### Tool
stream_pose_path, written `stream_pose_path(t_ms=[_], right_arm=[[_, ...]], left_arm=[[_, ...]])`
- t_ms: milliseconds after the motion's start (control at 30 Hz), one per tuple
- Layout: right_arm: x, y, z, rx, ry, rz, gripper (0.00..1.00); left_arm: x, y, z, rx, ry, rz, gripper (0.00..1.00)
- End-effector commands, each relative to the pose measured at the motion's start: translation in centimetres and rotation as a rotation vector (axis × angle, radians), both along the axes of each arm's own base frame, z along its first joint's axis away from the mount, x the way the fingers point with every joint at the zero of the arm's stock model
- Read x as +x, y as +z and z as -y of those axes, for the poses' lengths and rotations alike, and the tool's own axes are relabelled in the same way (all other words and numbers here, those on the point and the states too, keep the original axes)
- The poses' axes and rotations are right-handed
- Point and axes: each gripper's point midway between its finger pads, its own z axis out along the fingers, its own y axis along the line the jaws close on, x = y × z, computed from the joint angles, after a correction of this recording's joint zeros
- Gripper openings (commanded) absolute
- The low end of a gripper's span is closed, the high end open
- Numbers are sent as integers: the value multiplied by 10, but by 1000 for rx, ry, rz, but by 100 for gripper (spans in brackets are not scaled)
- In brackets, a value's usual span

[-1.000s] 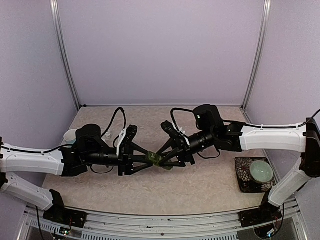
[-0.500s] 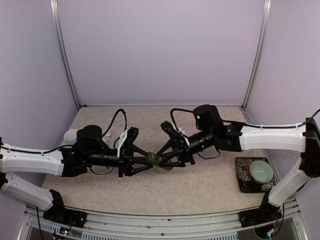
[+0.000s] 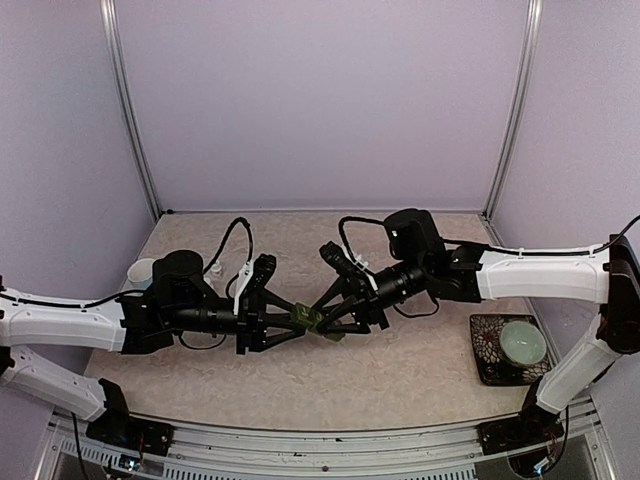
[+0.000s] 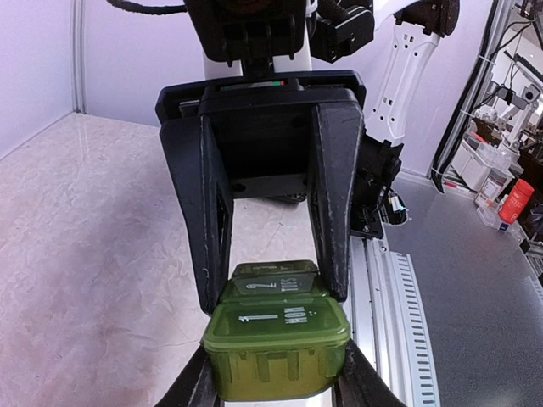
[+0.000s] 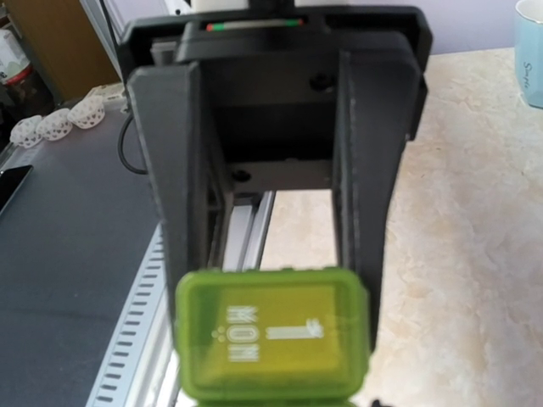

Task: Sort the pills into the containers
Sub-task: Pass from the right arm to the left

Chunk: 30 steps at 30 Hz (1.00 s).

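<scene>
Mid-counter, the small dark green plastic pill-box strip [image 3: 318, 321] is pinched between the left gripper [image 3: 306, 318] and the right gripper [image 3: 328, 320]. A light blue mug [image 3: 141, 270] stands at the left edge. A pale green bowl [image 3: 523, 341] sits on a dark square mat [image 3: 484, 362] near the right edge.

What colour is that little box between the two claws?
The pill box: translucent green, white lettering; best in the left wrist view.

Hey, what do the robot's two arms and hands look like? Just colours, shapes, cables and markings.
The left arm and right arm have white shells between black joints and motor housings. The left hand and right hand are matte black, each with two flat, tapering fingers. Thin black cables loop above both wrists. Each hand's body carries a small red-and-green strip.
</scene>
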Motion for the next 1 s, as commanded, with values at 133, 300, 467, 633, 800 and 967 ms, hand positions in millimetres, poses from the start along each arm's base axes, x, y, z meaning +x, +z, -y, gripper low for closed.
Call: stream_pose_path(t_ms=[133,300,467,633,800,967], right_arm=[[-3,3,-7,3,12,8,37],[-3,2,-6,2,11,6,37],[-3,3,-6,4,10,8,37],[-2,3,-5,1,2,10,36],[-1,1,-5,-5,-5,13,36],[4,2,-6,-6,-32,30,35]], left_arm=[[-1,8,0,-28,4,22,43],[0,9,-1,-32,9,22,45],[-1,7,-2,-29,6,18,38],[0,6,-2,-27,14,15,20],[4,6,-2,-24,35,11,10],[16,7,-4,-35,116,-32,6]])
